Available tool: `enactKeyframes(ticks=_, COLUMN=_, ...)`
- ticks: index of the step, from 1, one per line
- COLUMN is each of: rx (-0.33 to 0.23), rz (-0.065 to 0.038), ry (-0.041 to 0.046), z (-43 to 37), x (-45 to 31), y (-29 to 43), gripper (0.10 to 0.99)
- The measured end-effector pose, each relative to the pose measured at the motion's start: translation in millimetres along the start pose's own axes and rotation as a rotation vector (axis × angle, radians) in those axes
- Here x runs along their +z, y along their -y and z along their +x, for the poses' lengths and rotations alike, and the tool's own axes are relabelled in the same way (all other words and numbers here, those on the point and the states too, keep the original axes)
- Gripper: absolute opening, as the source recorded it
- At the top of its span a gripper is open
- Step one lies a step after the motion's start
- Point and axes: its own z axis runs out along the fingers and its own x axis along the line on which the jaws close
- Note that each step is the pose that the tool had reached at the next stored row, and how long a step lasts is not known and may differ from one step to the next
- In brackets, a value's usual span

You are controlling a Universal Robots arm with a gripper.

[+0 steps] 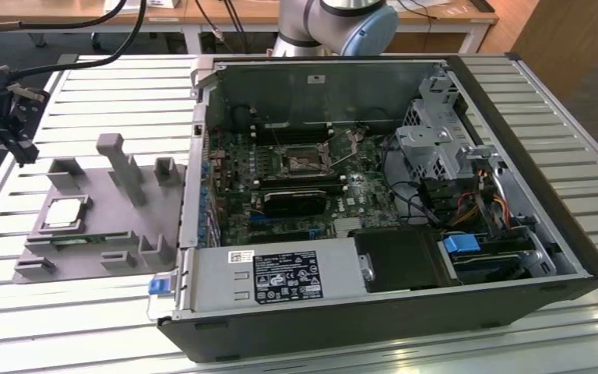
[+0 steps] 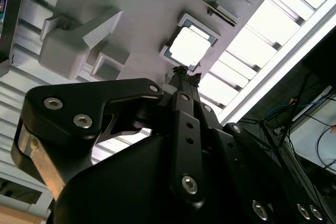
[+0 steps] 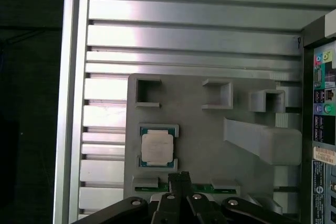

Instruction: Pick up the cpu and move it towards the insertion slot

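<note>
- The cpu (image 1: 63,212) (image 3: 157,147) (image 2: 190,46) is lying flat, metal top up, in a square pocket of the grey tray (image 1: 107,227) (image 3: 199,129). Its edges are running parallel to the tray's edges. Being near square, it is showing no clear long axis.
- The tool (image 3: 179,176) (image 2: 184,73) is hovering just beside the cpu and apart from it, in both wrist views. Its narrow fingers are pressed together and gripping nothing. The tips are high up off the tray's edge on the cpu's side, away from the green strip (image 3: 216,187) lying in a groove.
- The insertion slot (image 1: 301,161) is lying well apart from the cpu, on the green board inside the open computer case (image 1: 579,234). Its metal bracket is framing a dark square.
- The tray's raised blocks (image 1: 122,167) are standing between the cpu and the case. The case's thin metal wall (image 1: 191,156) is rising just beside the tray.
- On the cpu's far side from the case, bare slats are running out to the edge of the tabletop (image 1: 91,86).
- The tabletop is made of ribbed silver metal slats, catching glare in the second wrist view.
- The arm's grey and blue base (image 1: 341,23) is standing behind the case, with wooden desks (image 1: 434,15) and cables beyond.
</note>
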Motion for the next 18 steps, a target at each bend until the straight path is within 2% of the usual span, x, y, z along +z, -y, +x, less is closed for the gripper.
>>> enactKeyframes(ticks=9, rx=-0.001, rz=0.000, ry=0.0209, z=4.8, x=12.9, y=0.4, gripper=0.102)
enactKeyframes(ticks=18, rx=-0.001, rz=0.001, ry=0.0338, z=8.8, x=25.1, y=0.8, gripper=0.102)
